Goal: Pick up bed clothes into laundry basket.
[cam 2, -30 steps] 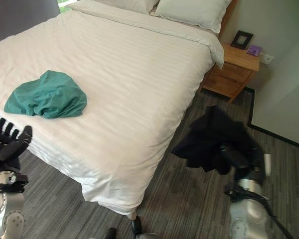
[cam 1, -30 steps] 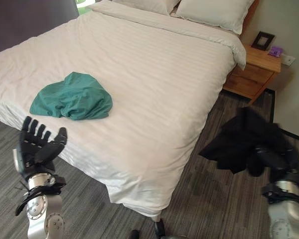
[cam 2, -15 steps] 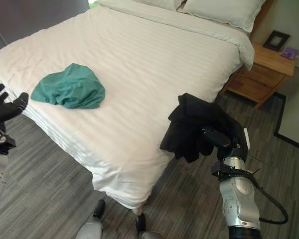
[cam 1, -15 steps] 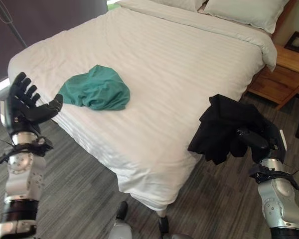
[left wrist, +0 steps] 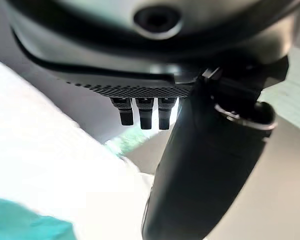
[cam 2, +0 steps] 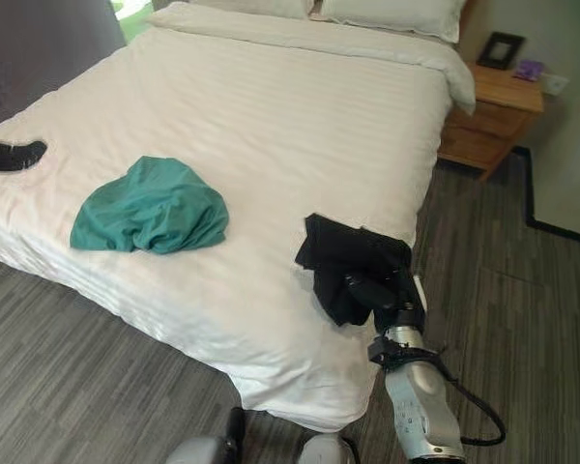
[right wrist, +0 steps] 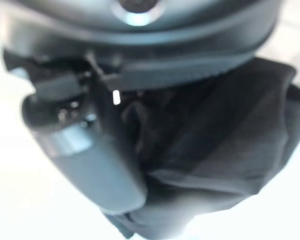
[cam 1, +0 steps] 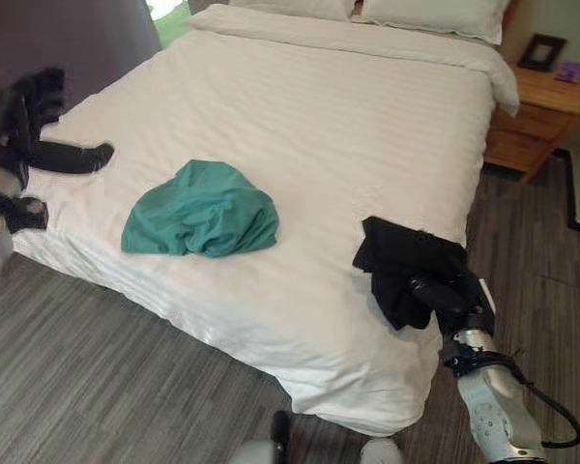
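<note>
Black fabric: a dark garment point(cam 1: 403, 268) bunched in the right hand point(cam 1: 443, 297), at the near right corner of the bed point(cam 1: 348, 126); it is held up above the white sheet.
Right hand, fingers: curled into the black cloth, thumb closed against it, as the right wrist view confirms point(right wrist: 230, 140).
Teal fabric: a crumpled teal garment point(cam 1: 201, 209) lies loose on the sheet near the bed's front edge, untouched, well apart from both hands.
Left hand point(cam 1: 29, 130): raised over the bed's left edge, fingers extended, thumb pointing toward the teal heap; it holds nothing.
Key relation: the teal garment lies between the two hands, to the right of the left hand and to the left of the right hand; its longer spread runs roughly parallel to the bed's front edge.
Nearer free hand: judged to be the left, since the right is occupied.
Laundry basket: its place cannot be told from these views.
Background: pillows point(cam 1: 435, 14) at the head of the bed, a wooden nightstand point(cam 1: 527, 121) beside it.
</note>
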Robot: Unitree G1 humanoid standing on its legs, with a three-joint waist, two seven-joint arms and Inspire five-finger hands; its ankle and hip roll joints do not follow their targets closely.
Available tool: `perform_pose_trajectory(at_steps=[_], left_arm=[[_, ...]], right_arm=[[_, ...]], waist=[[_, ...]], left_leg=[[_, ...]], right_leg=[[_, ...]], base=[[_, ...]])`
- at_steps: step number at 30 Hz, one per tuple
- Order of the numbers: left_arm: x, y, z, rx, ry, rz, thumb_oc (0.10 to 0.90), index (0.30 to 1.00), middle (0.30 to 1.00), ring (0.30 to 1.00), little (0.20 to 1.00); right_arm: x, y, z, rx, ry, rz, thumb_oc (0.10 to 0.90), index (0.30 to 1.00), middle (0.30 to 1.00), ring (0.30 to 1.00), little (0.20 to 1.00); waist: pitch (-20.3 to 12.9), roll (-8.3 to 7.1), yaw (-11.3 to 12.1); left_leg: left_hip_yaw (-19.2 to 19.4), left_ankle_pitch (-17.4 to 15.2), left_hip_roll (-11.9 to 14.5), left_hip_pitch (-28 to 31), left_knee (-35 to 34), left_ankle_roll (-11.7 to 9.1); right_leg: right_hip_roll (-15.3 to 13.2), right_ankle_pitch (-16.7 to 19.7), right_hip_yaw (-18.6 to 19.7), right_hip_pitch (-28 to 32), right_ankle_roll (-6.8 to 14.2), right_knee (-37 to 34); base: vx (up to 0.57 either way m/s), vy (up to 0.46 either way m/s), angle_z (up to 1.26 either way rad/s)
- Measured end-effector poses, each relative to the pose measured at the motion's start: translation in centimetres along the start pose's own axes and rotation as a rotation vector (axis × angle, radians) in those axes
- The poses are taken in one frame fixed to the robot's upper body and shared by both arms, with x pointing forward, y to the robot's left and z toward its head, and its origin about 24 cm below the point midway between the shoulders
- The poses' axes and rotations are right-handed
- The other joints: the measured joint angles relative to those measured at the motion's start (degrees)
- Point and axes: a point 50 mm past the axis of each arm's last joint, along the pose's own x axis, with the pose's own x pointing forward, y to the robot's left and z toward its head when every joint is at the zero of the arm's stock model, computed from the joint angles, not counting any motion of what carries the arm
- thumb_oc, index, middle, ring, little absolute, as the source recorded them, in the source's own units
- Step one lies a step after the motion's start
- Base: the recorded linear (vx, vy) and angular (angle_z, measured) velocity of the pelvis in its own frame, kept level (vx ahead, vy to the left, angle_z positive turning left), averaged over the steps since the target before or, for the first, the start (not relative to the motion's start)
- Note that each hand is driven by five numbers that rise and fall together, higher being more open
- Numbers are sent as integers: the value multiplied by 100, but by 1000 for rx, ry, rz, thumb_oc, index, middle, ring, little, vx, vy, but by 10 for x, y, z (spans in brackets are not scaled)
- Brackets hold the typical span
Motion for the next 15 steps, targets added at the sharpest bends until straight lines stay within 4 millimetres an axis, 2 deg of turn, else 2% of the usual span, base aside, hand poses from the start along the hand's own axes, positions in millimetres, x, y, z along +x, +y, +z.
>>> perform_pose_trajectory(at_steps=[1, 2, 3, 4, 5, 6, 7, 10, 15], left_arm=[[2, 3, 4, 53, -3, -10, 800, 900, 900, 900, 900], [3, 4, 7, 126, -3, -29, 800, 900, 900, 900, 900], [3, 4, 10, 168, -5, -46, 800, 900, 900, 900, 900], [5, 4, 14, 226, -16, -74, 800, 900, 900, 900, 900], [5, -1, 12, 270, -8, -98, 800, 900, 900, 900, 900], [7, -9, 10, 332, 4, -157, 800, 900, 900, 900, 900], [7, -11, 10, 393, 9, -187, 800, 900, 900, 900, 900], [11, -18, 9, 533, 20, -236, 800, 900, 900, 900, 900], [11, -25, 7, 590, 23, -286, 800, 900, 900, 900, 900]], right_arm=[[0, 1, -3, 3, 11, 9, 400, 300, 300, 300, 300], [-1, 1, -3, 3, 13, 11, 400, 300, 300, 300, 300], [-1, 0, -3, 3, 11, 8, 400, 300, 300, 300, 300], [-2, -3, -2, 4, 3, -5, 400, 300, 300, 300, 300], [0, -9, 2, -13, -5, -18, 400, 300, 300, 300, 300], [1, -16, 3, -32, 0, -37, 400, 300, 300, 300, 300], [0, -18, 4, -38, -1, -42, 400, 300, 300, 300, 300], [-1, -18, 5, -45, -2, -37, 400, 300, 300, 300, 300], [-11, -27, -2, -54, 29, -55, 400, 300, 300, 300, 300]], waist=[[-9, -30, 5], [-32, -90, -5], [-69, -162, -41], [-128, -370, -93], [-182, -388, -47], [-230, -309, -83], [-246, -293, -61], [-267, -284, -63], [-291, -269, -99]], left_leg=[[117, 175, 59, 194, -224, -48], [202, 204, 62, 295, -326, -77], [222, 209, 17, 303, -340, -85], [288, 193, -180, 333, -333, -99], [375, 132, -238, 354, -344, -147], [356, 105, -202, 363, -377, -189], [396, 107, -189, 403, -424, -193], [474, 81, -167, 421, -501, -237], [470, 98, -185, 426, -613, -253]], right_leg=[[327, -356, -99, -18, 31, -65], [542, -470, -297, 12, -100, -254], [636, -463, -353, 52, -133, -460], [595, -149, -655, 139, -410, -896], [525, -238, -779, 294, -547, -1269], [637, 6, -727, 492, -550, -1713], [665, 168, -707, 564, -551, -2021], [736, 364, -545, 698, -604, -2396], [757, 555, -514, 762, -616, -2688]], base=[[38, 201, -59], [29, 161, -52], [30, 123, -27], [60, 84, -38], [57, 52, -37], [39, 43, -49], [11, 28, -31], [28, 37, -30], [32, 6, -5]])
